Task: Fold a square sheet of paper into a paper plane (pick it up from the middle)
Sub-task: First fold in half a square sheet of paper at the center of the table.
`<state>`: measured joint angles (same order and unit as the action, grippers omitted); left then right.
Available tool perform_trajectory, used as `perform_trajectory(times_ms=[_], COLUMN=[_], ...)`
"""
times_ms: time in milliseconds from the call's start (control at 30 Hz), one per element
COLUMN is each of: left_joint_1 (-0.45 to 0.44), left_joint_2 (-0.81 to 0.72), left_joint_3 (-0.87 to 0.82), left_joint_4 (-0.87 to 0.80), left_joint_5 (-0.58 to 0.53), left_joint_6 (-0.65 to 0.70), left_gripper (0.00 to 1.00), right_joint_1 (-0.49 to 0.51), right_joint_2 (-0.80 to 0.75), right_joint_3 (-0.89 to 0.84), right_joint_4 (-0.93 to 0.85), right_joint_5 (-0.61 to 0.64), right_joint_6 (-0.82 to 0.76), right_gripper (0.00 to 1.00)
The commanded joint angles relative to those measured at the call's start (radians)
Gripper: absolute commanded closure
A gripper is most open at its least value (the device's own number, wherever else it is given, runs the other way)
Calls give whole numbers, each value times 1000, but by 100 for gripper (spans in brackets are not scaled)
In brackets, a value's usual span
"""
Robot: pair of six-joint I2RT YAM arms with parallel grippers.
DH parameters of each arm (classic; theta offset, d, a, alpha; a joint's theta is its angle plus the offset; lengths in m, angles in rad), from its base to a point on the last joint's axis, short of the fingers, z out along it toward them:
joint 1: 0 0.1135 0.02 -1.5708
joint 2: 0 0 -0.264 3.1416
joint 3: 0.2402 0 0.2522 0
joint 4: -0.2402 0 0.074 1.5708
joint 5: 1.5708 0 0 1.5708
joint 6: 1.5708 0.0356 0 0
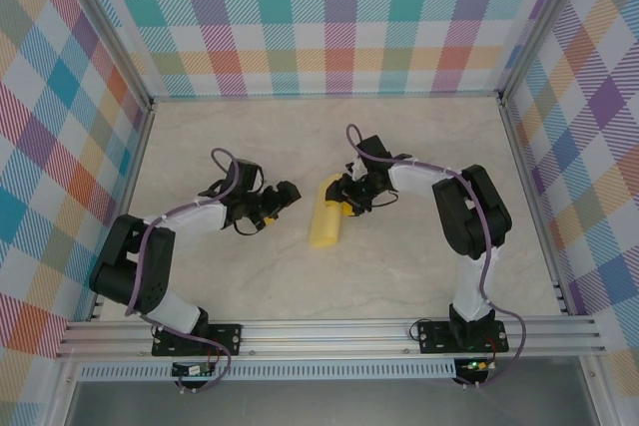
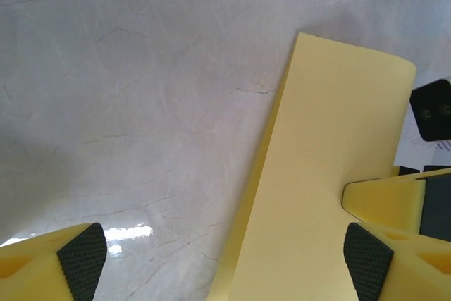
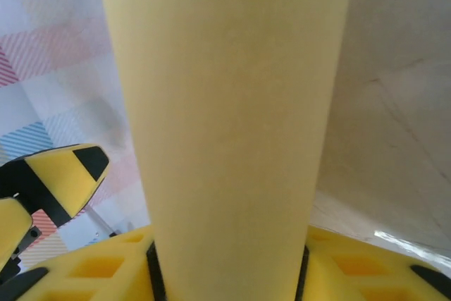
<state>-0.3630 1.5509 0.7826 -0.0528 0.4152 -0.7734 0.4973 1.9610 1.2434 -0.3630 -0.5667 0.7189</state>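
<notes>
One paper (image 1: 324,224) runs through right claw (image 1: 345,197), grip unclear; open left claw (image 2: 225,262) is left of the paper.

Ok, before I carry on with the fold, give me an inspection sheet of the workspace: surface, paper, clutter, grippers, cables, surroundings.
Surface: table, pale marbled top, glossy.
Job's things: yellow paper, a long narrow shape mid-table between the two grippers; not yet a pointed plane.
Clutter: nothing seen.
Grippers: left gripper open, fingers wide and off to the left of the paper. right gripper has the paper's middle part between its fingers; cannot tell if it is clamped.
Cables: left arm's cable and right arm's cable loop above the wrists, clear of the paper.
Surroundings: checked walls on three sides; metal rail at the near edge.
</notes>
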Motion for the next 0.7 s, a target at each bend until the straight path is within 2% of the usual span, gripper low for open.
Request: perform_trajectory(times_ms=[0, 133, 300, 567, 667], left_joint_1=[-24, -46, -61, -97, -121], left_joint_2=[32, 62, 98, 148, 179], left_joint_3=[47, 81, 110, 146, 167], left_joint_4=[7, -12, -10, 7, 21], left_joint_5=[29, 23, 37, 68, 86], left_joint_6=[13, 35, 40, 46, 42], left_gripper=[12, 12, 16, 17, 17], right_joint_1=[-11, -17, -19, -29, -39], right_joint_2=[-5, -46, -79, -138, -140], right_joint_3=[36, 28, 8, -49, -64], right_joint_4=[-104, -135, -172, -146, -150], right_joint_5=[69, 136, 210, 183, 189], right_joint_6=[-70, -67, -61, -42, -36], right_gripper=[43, 32, 31, 28, 23])
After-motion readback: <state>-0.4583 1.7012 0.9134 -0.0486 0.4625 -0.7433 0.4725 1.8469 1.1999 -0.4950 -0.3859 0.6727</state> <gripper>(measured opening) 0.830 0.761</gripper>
